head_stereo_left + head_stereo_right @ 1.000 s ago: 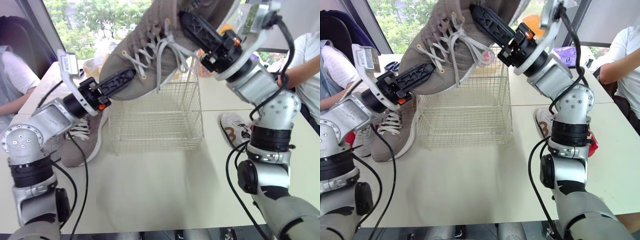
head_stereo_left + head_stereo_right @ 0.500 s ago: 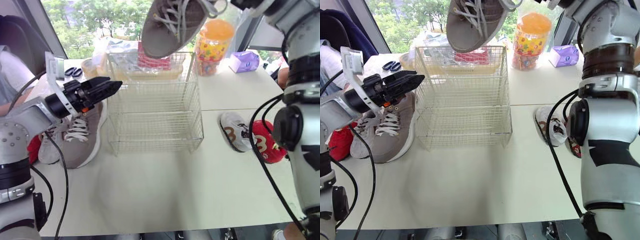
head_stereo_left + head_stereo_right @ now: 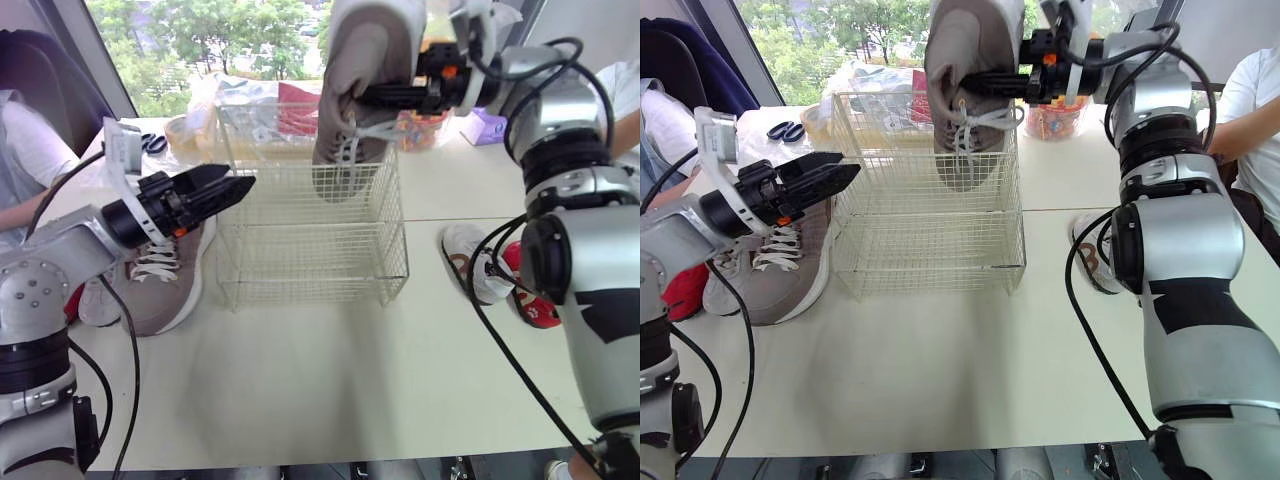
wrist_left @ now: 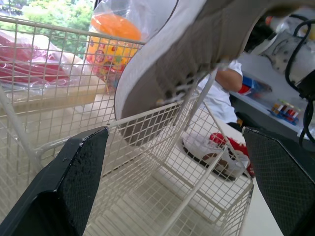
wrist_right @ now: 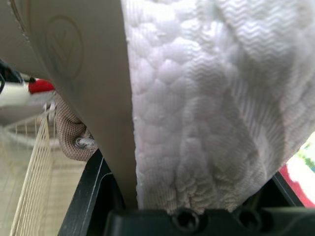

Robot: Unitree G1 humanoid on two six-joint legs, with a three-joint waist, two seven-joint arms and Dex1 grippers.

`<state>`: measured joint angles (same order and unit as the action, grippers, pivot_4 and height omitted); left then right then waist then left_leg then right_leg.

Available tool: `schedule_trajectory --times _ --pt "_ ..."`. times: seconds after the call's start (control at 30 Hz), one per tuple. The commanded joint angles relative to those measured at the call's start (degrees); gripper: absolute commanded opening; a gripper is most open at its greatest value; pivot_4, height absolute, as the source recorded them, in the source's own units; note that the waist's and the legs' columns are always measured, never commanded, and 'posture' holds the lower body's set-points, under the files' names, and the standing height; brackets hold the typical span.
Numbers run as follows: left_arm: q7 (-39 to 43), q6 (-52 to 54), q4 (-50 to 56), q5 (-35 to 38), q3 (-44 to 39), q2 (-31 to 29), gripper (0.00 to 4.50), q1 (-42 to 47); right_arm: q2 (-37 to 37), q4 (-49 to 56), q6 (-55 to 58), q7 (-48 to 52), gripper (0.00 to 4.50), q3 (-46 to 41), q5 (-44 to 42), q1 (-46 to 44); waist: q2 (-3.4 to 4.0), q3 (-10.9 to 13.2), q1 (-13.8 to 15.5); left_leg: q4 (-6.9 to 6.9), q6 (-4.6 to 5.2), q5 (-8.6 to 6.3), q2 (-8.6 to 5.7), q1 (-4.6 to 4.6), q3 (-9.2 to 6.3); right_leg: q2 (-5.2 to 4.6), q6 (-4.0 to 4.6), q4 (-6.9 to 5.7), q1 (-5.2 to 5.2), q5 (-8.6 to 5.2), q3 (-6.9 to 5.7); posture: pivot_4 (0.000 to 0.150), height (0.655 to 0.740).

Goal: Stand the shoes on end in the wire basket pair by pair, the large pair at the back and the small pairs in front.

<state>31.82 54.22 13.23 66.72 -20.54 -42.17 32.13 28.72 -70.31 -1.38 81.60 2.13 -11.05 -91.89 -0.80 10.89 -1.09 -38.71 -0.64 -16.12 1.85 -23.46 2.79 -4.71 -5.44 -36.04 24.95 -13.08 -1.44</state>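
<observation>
White table (image 3: 300, 380) bears a white wire basket (image 3: 310, 255). We note the right gripper (image 3: 375, 95) clamping a grey laced shoe (image 3: 362, 45) toe-down inside; left gripper (image 3: 225, 187) agape.

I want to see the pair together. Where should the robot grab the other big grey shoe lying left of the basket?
Probably at the collar behind the laces, from above with the left gripper. The grey shoe rests on its sole, laces up, so its opening faces upward, and neighbours crowd its sides: the wire basket and a small shoe.
</observation>
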Motion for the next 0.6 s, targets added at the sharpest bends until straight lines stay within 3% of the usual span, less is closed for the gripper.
schedule_trajectory --times 0.03,0.2,0.6 --pt "-0.2 -0.8 2.7 0.1 -0.6 -0.1 4.47 0.3 -0.6 -0.3 -2.1 -0.7 1.86 -1.5 1.3 -0.6 0.0 0.0 0.0 0.0 -0.01 0.01 0.0 0.0 0.0 0.0 0.0 -0.01 0.0 0.0 0.0 0.15 0.74" --pt "-1.0 -0.4 4.0 0.8 -0.6 0.1 4.5 0.1 -0.9 -0.8 -3.0 -0.4 4.37 -1.8 3.3 1.3 0.0 0.0 0.1 0.0 -0.36 0.2 0.0 0.0 -0.02 0.0 0.0 -0.01 -0.02 0.0 -0.01 0.15 0.74" --pt "-1.1 -0.4 4.6 -0.3 0.1 -0.7 4.5 0.2 5.3 5.0 -7.8 1.0 4.44 -1.8 6.6 0.8 0.01 0.0 0.1 0.0 -0.35 0.2 -0.01 0.01 -0.06 0.0 0.0 -0.06 -0.02 0.01 -0.02 0.15 0.74"
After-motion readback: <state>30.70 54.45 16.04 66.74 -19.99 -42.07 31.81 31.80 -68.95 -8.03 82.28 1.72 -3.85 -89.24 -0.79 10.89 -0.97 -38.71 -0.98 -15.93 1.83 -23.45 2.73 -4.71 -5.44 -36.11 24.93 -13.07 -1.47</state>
